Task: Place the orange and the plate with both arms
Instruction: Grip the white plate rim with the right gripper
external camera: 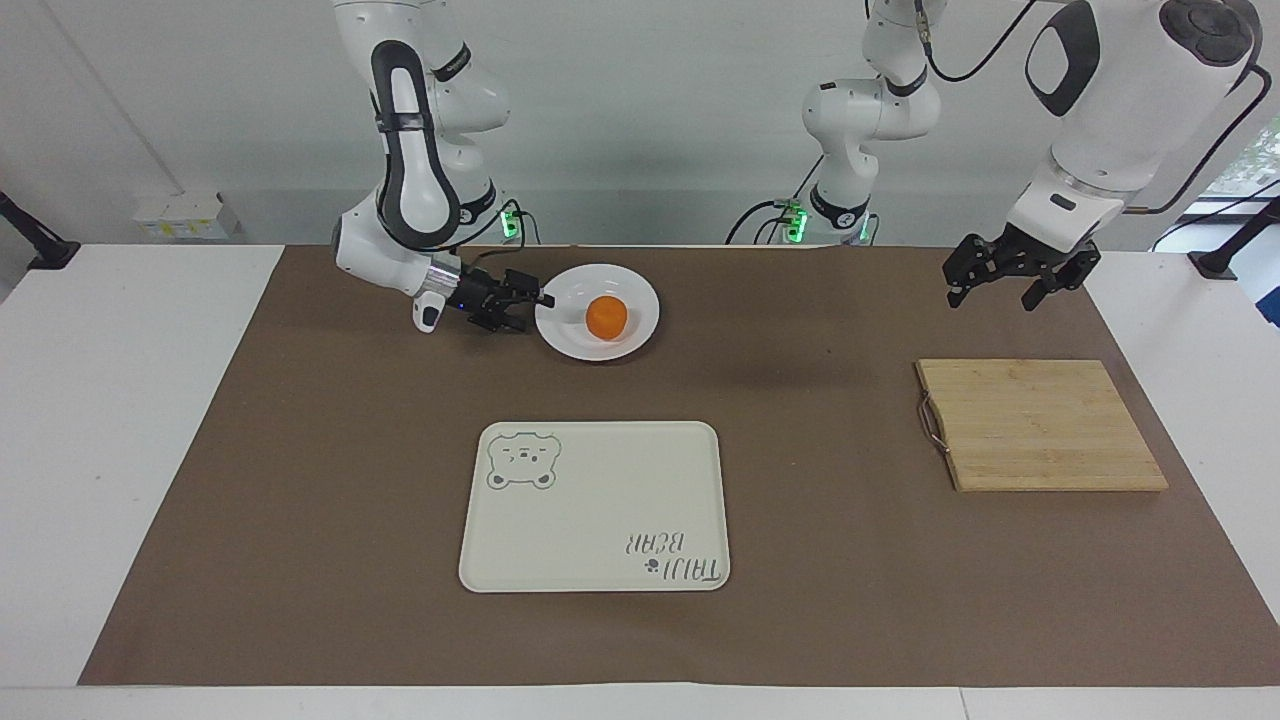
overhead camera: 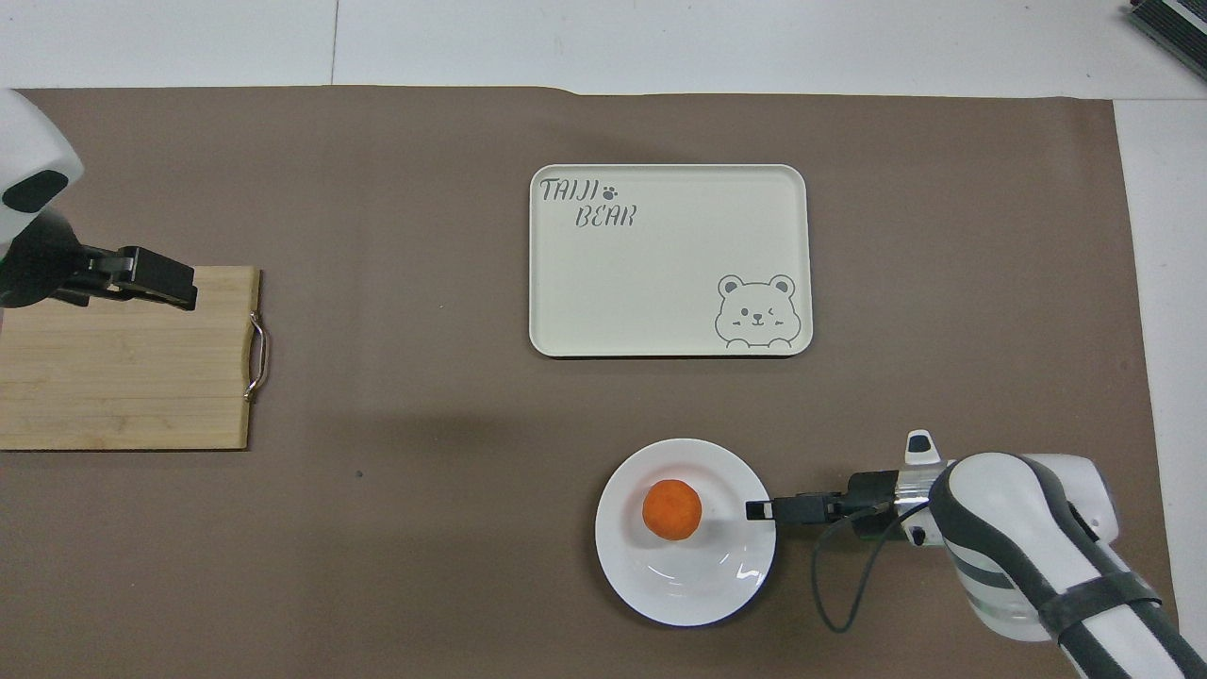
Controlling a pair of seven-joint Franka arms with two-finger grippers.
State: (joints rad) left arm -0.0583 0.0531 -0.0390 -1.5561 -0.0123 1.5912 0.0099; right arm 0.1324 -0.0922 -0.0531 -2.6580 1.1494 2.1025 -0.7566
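Note:
The orange (external camera: 606, 316) (overhead camera: 671, 509) lies in the middle of the white plate (external camera: 640, 298) (overhead camera: 698, 587), which stands on the brown mat close to the robots. My right gripper (external camera: 535, 308) (overhead camera: 755, 510) is low and level with the plate, open, its tips at the rim on the side toward the right arm's end. Whether it touches the rim I cannot tell. Up in the air, my left gripper (external camera: 990, 296) (overhead camera: 181, 290) hangs open and empty over the corner of the wooden board.
A cream tray with a bear drawing (external camera: 600, 500) (overhead camera: 660, 283) lies mid-table, farther from the robots than the plate. A wooden cutting board with a metal handle (external camera: 1040, 425) (overhead camera: 123, 377) lies toward the left arm's end.

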